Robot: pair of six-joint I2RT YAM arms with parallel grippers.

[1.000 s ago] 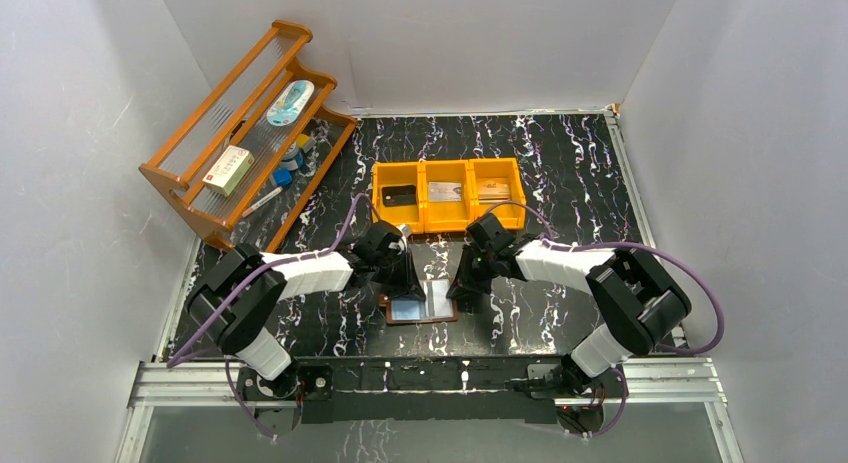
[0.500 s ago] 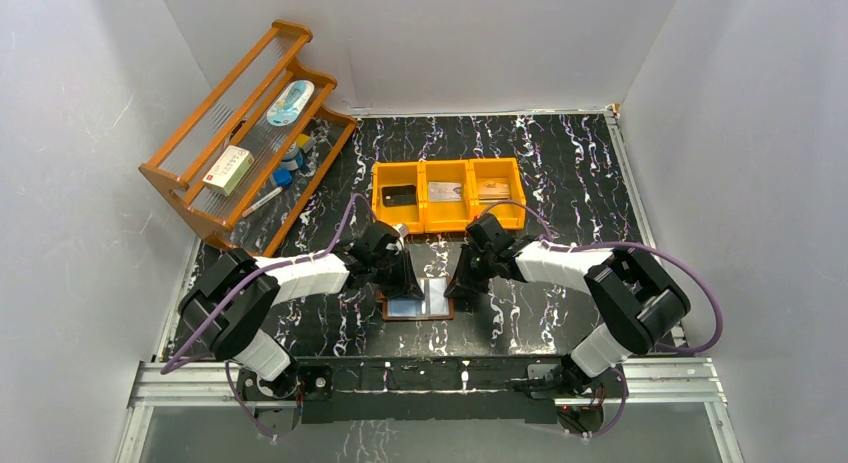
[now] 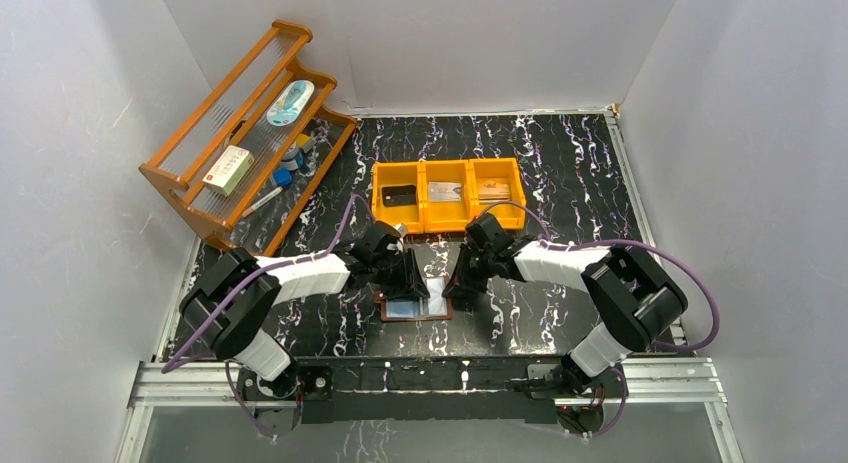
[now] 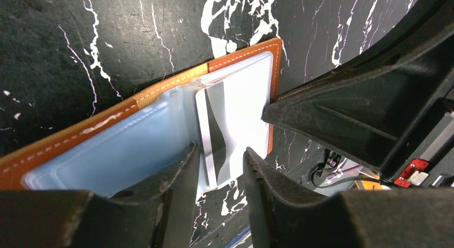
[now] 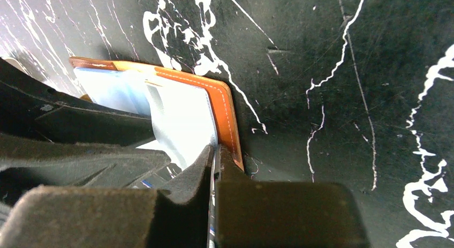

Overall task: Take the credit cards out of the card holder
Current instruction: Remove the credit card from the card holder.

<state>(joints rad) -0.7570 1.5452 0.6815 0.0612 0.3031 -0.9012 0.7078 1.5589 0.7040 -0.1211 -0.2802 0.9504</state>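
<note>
The brown card holder (image 3: 410, 308) lies open on the table between my two grippers, pale-blue pockets up. In the left wrist view a silvery-grey credit card (image 4: 204, 141) with a dark stripe sticks partway out of its pocket in the holder (image 4: 107, 122). My left gripper (image 4: 220, 151) is open, its fingers either side of that card's free end; it shows in the top view (image 3: 408, 283). My right gripper (image 5: 215, 149) is shut, tips down on the holder's right stitched edge (image 5: 222, 106); it also shows in the top view (image 3: 458, 288).
An orange three-compartment bin (image 3: 422, 198) stands just behind the holder, with a black card (image 3: 398, 194), a silvery card (image 3: 445, 191) and a tan card (image 3: 490, 188). A wooden rack (image 3: 240, 133) with a white-and-red box (image 3: 228, 169) stands at the back left.
The left gripper has opened and the right one has shut on the holder, which has shifted slightly left. The left gripper now straddles the protruding card.
</note>
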